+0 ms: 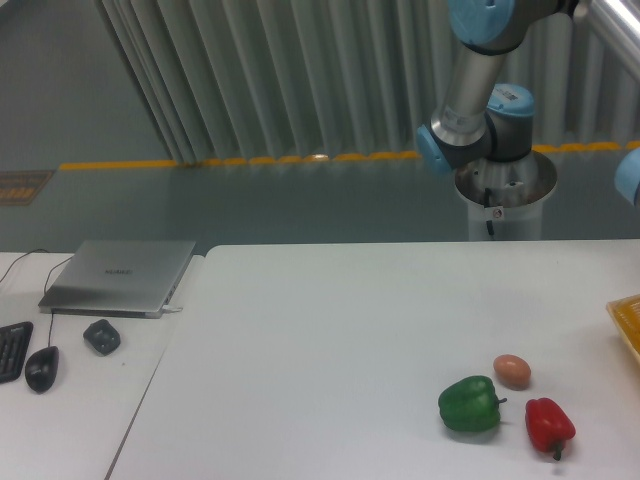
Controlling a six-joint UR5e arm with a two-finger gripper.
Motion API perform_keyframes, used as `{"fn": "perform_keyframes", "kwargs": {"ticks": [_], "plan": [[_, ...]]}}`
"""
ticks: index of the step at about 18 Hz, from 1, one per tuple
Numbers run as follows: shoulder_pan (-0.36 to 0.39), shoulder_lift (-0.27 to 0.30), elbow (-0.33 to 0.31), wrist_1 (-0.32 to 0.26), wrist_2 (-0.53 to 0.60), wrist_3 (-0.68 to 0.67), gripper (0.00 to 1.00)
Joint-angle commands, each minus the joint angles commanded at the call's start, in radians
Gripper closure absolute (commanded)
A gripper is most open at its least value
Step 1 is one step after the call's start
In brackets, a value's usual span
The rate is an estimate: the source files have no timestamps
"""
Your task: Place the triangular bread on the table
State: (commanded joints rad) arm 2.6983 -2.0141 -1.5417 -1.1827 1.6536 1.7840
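Landmark: take the green pepper point(469, 404) as your reference for every position below.
Table: the table point(320, 330) carries the green pepper near its front right.
Egg: the small brown egg point(512, 370) sits just beside the green pepper, up and to its right.
Red pepper: the red pepper point(550, 424) lies just right of the green pepper, apart from it.
Tray: only a yellow corner of the tray point(627, 321) shows, well to the right of the green pepper at the frame edge.
Arm: the arm joints point(470, 130) and base stand well behind the green pepper, beyond the table's far edge.
Claw: out of frame; you cannot tell how far it is open or whether it carries anything.
Triangular bread: not visible anywhere; you cannot confirm its location.
Side desk: laptop point(120, 276), mouse point(41, 368) and keyboard edge lie far left of the green pepper.
Progress: no bread rests on the table, so judge the placement as not yet done.
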Motion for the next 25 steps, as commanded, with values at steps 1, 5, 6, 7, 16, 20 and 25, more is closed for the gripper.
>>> {"fn": "perform_keyframes", "kwargs": {"ticks": [1, 5, 6, 7, 16, 20, 25], "plan": [[0.000, -0.002, 0.000, 0.000, 0.000, -0.002, 0.20], [-0.002, -0.002, 0.005, -0.003, 0.000, -0.020, 0.57], [-0.002, -0.002, 0.005, -0.005, -0.002, -0.028, 0.62], [-0.002, 0.000, 0.008, -0.014, -0.005, -0.037, 0.66], [0.000, 0.006, 0.138, -0.210, -0.087, -0.106, 0.78], [0.002, 0.014, 0.184, -0.273, -0.116, -0.120, 0.78], [-0.002, 0.029, 0.232, -0.339, -0.245, -0.225, 0.78]]}}
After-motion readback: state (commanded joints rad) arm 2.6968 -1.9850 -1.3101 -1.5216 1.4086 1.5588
